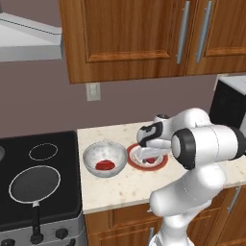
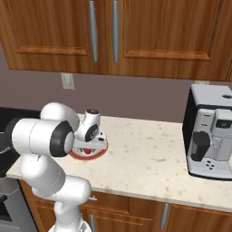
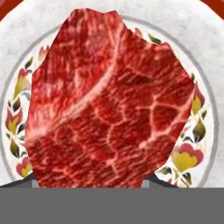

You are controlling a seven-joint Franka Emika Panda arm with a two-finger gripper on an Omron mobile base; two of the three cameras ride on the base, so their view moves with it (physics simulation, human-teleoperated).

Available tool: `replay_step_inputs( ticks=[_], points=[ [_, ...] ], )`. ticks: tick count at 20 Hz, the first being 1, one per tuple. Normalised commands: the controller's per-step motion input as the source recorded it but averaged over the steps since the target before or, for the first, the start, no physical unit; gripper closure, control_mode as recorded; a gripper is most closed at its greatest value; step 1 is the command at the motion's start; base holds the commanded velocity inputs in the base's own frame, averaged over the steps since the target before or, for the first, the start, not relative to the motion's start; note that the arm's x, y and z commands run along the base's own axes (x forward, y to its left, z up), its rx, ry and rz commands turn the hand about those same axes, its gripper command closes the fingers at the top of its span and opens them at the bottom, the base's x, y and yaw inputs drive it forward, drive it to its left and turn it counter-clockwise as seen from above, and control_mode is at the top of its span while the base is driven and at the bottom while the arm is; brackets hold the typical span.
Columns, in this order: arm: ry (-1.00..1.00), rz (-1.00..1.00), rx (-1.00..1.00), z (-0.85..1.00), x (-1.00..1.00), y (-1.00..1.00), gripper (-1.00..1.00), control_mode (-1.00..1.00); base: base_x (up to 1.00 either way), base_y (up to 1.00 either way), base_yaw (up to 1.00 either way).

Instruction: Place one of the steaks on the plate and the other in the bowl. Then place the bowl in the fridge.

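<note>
Pincer (image 1: 149, 156) low over plate (image 1: 163, 165), steak (image 3: 109, 105) between fingers.
Seems clamped on steak right over plate centre; 2nd steak (image 1: 105, 165) in bowl (image 1: 91, 161), just left of plate on counter (image 2: 154, 158), nr stove (image 1: 38, 178).

No text, label, brand, number or sign can be read in any of the views. The plate (image 3: 205, 52) carries only a painted flower pattern, without lettering. The coffee machine (image 2: 211, 131) and the stove's knobs (image 1: 36, 238) show no legible markings, and the wall outlet (image 1: 93, 91) is blank.
</note>
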Motion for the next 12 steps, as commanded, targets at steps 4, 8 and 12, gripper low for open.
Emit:
replay_step_inputs(
  ticks=[4,8,12],
  points=[
    [0.0,0.0,0.0,-0.01,0.03,0.0,-1.0,-1.0,0.0,0.0,0.0],
    [0.0,0.0,0.0,0.04,-0.01,0.0,-1.0,-1.0,0.0,0.0,0.0],
    [-0.04,0.0,0.0,0.05,-0.11,0.0,-1.0,-1.0,0.0,0.0,0.0]
  ],
)
